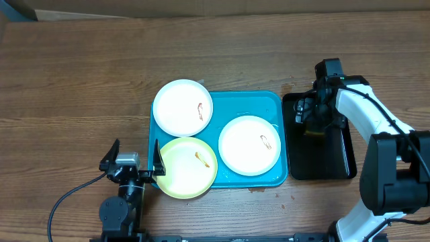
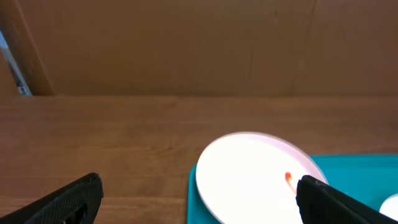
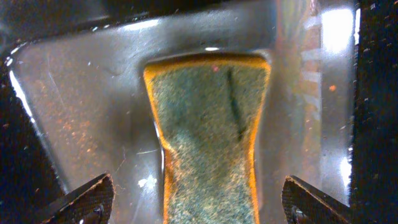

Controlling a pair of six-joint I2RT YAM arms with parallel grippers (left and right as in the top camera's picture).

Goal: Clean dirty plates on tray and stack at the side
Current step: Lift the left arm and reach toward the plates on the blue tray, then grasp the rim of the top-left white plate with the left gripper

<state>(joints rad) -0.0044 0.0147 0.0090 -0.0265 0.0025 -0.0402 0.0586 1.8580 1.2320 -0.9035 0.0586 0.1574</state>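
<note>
The right fingers [image 3: 198, 199] hang spread wide and empty over the sponge [image 3: 208, 137] in the black tray [image 1: 339, 168] at right of frame; a descent off its centre could nudge it aside rather than straddle it. Three smeared plates [image 1: 183, 107] sit on the blue tray [image 1: 248, 101] mid-frame. The left fingers [image 1: 132, 161], open and empty, are raised at the lower left above the counter [image 1: 80, 81].

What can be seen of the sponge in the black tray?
The sponge shows a dark green, coarse scouring face edged in yellow-orange, pinched at the waist. It lies flat in the glossy, wet-looking black tray. The right hand is open directly above it, fingers either side; contact cannot be judged. Overhead, the arm mostly hides it.
</note>
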